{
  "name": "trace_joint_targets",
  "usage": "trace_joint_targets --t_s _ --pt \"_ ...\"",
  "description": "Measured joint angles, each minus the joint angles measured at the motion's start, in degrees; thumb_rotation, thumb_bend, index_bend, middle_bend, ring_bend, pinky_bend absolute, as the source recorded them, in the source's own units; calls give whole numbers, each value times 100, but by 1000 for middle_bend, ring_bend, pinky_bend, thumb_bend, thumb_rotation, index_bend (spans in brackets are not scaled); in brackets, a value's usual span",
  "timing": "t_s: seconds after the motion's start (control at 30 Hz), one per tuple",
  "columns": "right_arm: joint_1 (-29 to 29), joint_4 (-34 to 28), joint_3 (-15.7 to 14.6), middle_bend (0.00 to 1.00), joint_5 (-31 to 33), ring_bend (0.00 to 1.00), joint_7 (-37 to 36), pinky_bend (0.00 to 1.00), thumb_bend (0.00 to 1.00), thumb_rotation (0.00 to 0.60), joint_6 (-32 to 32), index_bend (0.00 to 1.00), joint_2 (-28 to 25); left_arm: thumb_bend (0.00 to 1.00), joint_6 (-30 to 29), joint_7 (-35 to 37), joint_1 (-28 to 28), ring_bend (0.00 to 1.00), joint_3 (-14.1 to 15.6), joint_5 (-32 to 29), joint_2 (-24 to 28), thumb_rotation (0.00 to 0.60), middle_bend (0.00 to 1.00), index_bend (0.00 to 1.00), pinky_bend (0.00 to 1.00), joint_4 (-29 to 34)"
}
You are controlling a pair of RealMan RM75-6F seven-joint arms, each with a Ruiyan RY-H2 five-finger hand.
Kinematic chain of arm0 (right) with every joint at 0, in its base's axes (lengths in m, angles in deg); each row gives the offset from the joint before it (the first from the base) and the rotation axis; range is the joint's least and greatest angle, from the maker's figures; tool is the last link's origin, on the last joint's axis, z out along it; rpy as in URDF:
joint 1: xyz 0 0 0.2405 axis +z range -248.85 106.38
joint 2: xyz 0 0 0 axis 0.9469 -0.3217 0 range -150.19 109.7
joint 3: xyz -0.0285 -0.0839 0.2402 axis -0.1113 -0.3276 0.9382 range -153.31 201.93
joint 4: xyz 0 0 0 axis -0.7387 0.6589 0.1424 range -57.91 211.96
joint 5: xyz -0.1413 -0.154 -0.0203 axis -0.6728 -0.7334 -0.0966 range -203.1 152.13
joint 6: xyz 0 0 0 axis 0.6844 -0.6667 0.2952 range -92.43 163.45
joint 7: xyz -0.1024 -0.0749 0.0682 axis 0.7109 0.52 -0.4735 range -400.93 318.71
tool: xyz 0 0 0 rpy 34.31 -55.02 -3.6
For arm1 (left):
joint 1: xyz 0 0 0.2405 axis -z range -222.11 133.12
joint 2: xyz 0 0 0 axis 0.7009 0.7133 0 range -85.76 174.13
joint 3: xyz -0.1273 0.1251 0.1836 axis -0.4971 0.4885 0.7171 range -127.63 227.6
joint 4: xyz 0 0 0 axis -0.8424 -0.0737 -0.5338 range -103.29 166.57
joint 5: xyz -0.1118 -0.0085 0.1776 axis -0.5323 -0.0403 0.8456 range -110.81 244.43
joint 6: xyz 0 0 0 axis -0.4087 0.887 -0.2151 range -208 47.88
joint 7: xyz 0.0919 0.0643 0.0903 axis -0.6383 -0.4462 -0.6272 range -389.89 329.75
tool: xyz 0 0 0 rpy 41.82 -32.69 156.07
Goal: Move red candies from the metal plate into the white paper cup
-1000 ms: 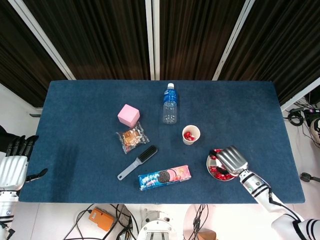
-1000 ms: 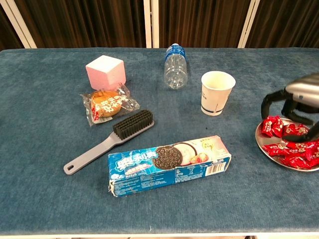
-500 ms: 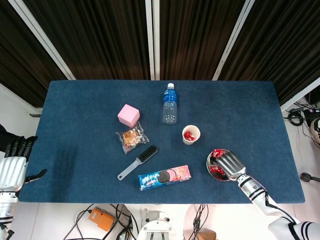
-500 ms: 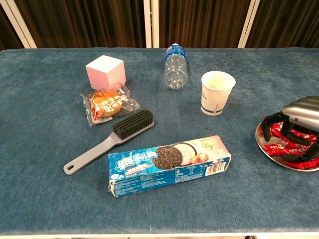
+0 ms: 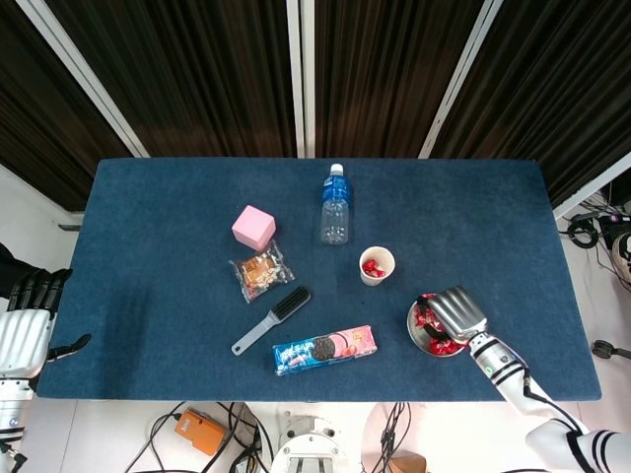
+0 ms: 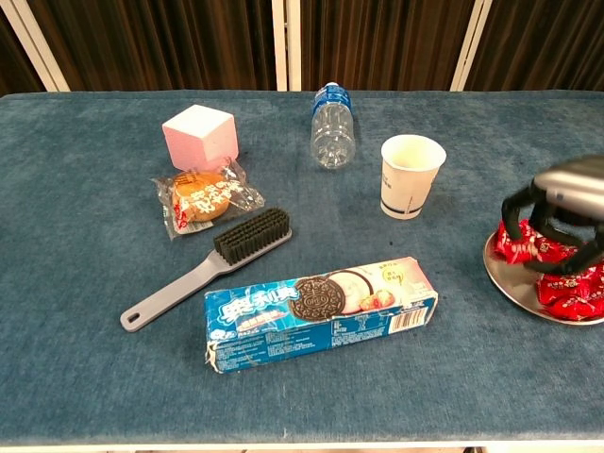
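right hand [image 6: 563, 209] over metal plate [image 6: 510, 279] | apparently gripping red candies [image 6: 517, 247]

The right hand [image 6: 564, 209] covers much of the red candies [image 6: 566, 283]; whether it grips one cannot be told. The chest view's right edge cuts the metal plate [image 6: 514, 283].

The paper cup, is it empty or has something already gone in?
Not empty. From the head view, the white paper cup stands upright with a few red candies inside; the chest view shows only its side, not the contents.
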Motion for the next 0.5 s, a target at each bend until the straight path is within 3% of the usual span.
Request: trace_joint_targets --t_s 0.33,0.5 --pt "597 -313 1173 906 493 1000 -243 1000 549 600 -11 638 -290 0 -1 -61 7 0 -10 -5 37 600 96 72 0 64" --pt "1065 -179 1447 906 1022 1000 19 1000 549 600 508 613 -130 0 5 -86 -1 0 -19 -47 55 600 96 72 0 87"
